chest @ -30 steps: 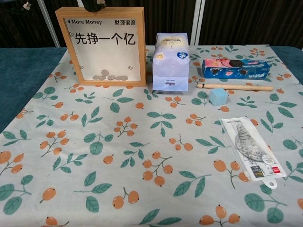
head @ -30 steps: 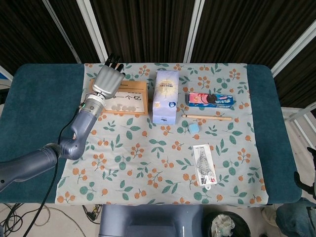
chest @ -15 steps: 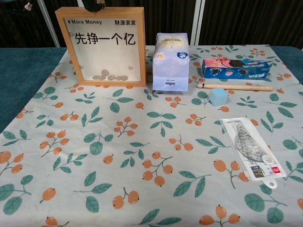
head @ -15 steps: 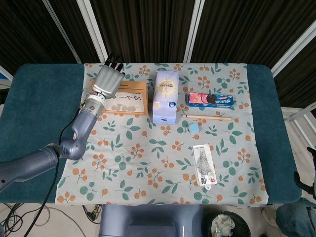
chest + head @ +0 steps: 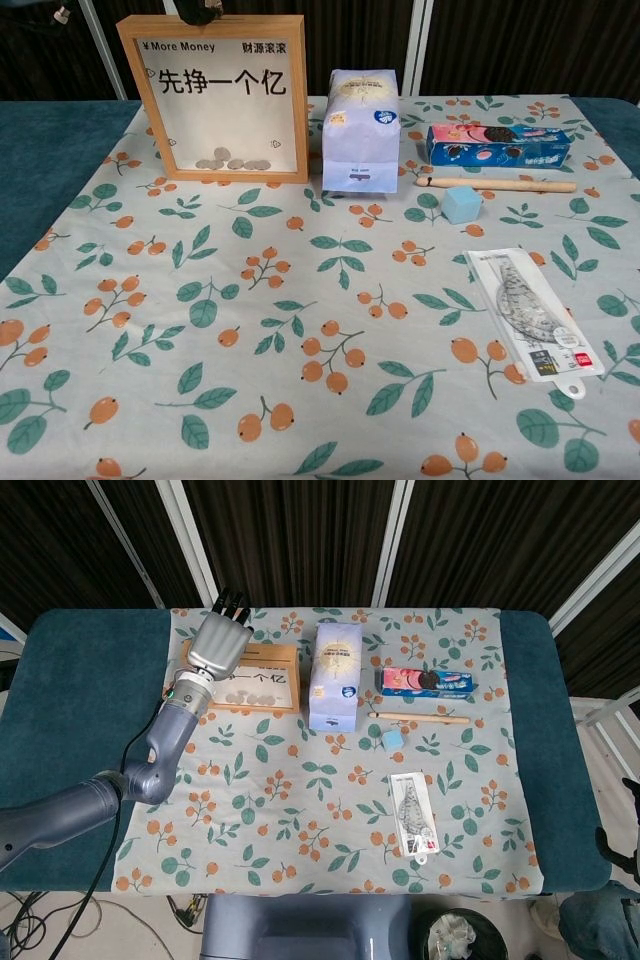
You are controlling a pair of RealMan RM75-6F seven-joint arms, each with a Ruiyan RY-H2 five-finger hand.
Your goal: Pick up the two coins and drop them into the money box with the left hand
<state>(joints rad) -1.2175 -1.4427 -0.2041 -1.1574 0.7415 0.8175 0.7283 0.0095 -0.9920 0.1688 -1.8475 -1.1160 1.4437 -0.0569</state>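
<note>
The money box (image 5: 272,654) is a wooden frame (image 5: 131,100) with a clear front, standing upright at the back left of the cloth. Several coins (image 5: 232,163) lie at its bottom behind the pane, also visible from above as coins (image 5: 250,694). My left hand (image 5: 218,645) hovers over the box's left top edge, back of the hand toward the camera, dark fingertips (image 5: 205,10) just at the top rim. Whether anything sits between the fingers is hidden. No loose coin shows on the cloth. My right hand is partly in sight at the right edge of the head view.
A blue-white bag (image 5: 362,130) stands right of the box. Further right lie a cookie pack (image 5: 497,145), a wooden stick (image 5: 495,184), a blue cube (image 5: 461,204) and a packaged ruler set (image 5: 530,320).
</note>
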